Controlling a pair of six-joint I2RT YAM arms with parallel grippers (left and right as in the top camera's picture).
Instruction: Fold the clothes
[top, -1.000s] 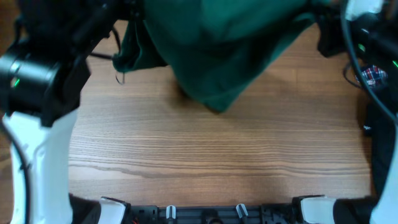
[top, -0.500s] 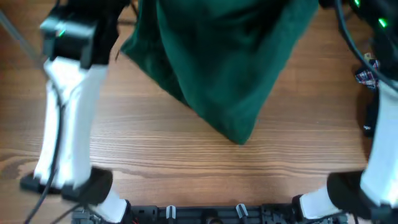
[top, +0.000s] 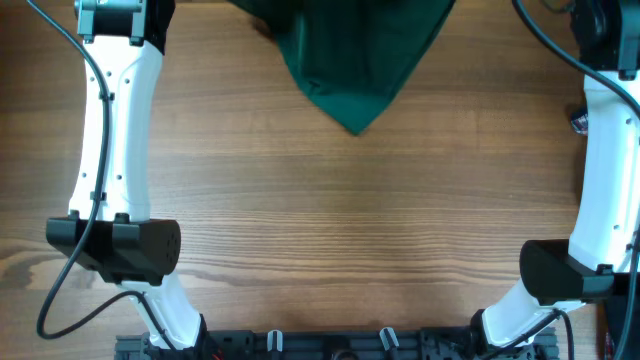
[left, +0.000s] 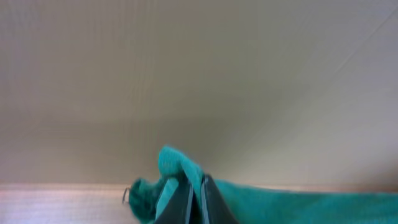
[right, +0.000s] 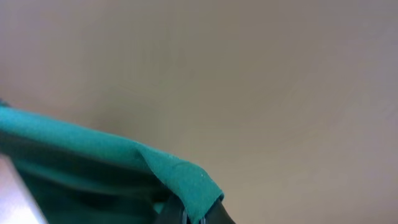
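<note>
Standing at the near edge, I see the left arm (top: 110, 150) and the right arm (top: 605, 170) rise from their bases at the corners. Both reach long toward the far side, leaving the wooden table (top: 350, 230) bare between them. That open stretch looks deliberate to me: it is the room the cloth needs to be laid flat.

Farther out, the green garment (top: 350, 60) hangs down from the top of the overhead view. It tapers to a single point over the far part of the table, and I cannot tell whether that tip touches the wood. It droops in a loose triangle because it is held at two upper points and the rest falls under its own weight. I'd judge that is a way of letting it spread out.

Farthest off, the left gripper (left: 194, 186) is pinched tight on a bunched corner of the fabric, with a small wad of cloth poking out beside its fingers. The right gripper (right: 186, 214) is likewise clamped narrow on an edge, a fold of green draped over its tips. Both wrist views look past the cloth at a plain pale surface, so the grippers seem raised high. Folding proper has not begun, and laying the garment flat seems to be the step in hand.
</note>
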